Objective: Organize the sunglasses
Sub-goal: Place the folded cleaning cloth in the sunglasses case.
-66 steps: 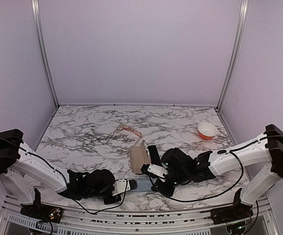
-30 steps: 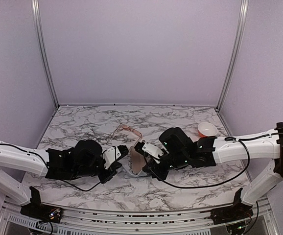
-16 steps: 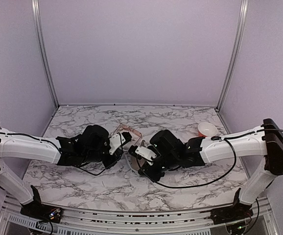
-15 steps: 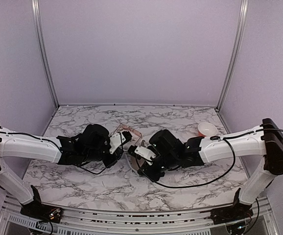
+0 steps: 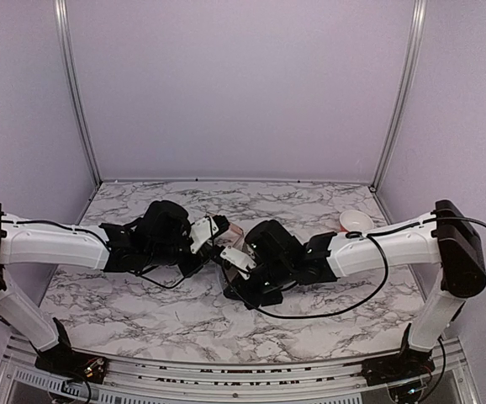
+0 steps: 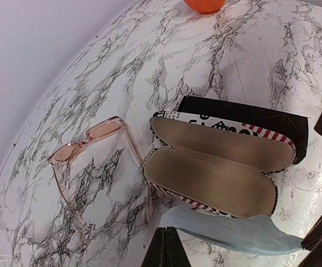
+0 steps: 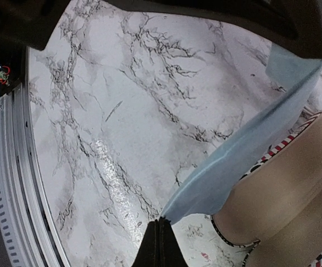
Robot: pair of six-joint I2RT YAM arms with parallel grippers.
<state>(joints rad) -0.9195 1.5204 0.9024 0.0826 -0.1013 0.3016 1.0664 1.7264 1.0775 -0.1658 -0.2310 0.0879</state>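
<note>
The left hand [image 6: 165, 243] and the right hand [image 7: 158, 229] are each pinched shut on an opposite end of a pale blue cloth [image 6: 228, 231]. They hold it stretched along the long edge of the open striped case [image 6: 211, 167], probably to lay it inside. The pink-lensed sunglasses [image 6: 88, 142] lie unfolded on the counter [image 6: 250, 50], just beside the case's narrow end.
</note>
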